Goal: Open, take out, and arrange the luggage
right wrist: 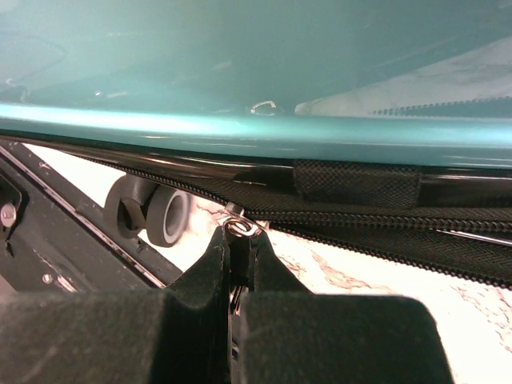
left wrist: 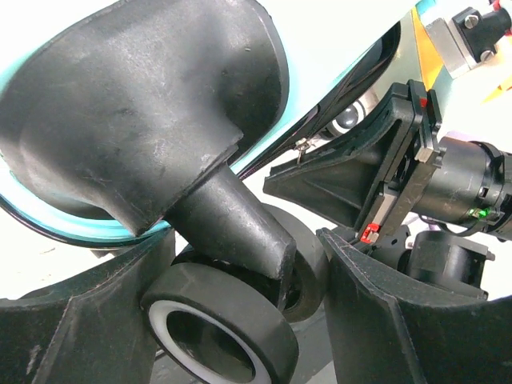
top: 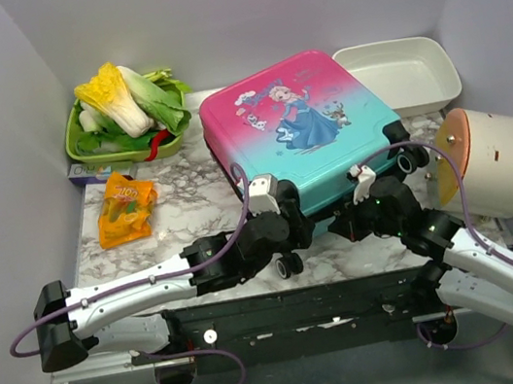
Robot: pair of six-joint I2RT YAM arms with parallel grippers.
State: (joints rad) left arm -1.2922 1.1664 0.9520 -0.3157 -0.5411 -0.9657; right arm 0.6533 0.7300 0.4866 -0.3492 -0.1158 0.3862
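The luggage [top: 300,126], a pink-to-teal suitcase with a princess print, lies flat and closed in the middle of the table. My left gripper [top: 287,224] is at its near-left corner. In the left wrist view my left gripper [left wrist: 240,244] has its fingers [left wrist: 400,320] pressed on both sides of the black twin wheel [left wrist: 224,328]. My right gripper [top: 361,196] is at the near edge. In the right wrist view my right gripper [right wrist: 240,240] is shut on the metal zipper pull [right wrist: 242,228]. The zipper tracks [right wrist: 376,228] part to the right of it.
A green basket of cabbage [top: 124,135] stands at the back left, with an orange snack bag [top: 124,206] in front of it. A white tray [top: 399,70] is at the back right. A white bin with an orange lid [top: 497,157] lies on its side at the right.
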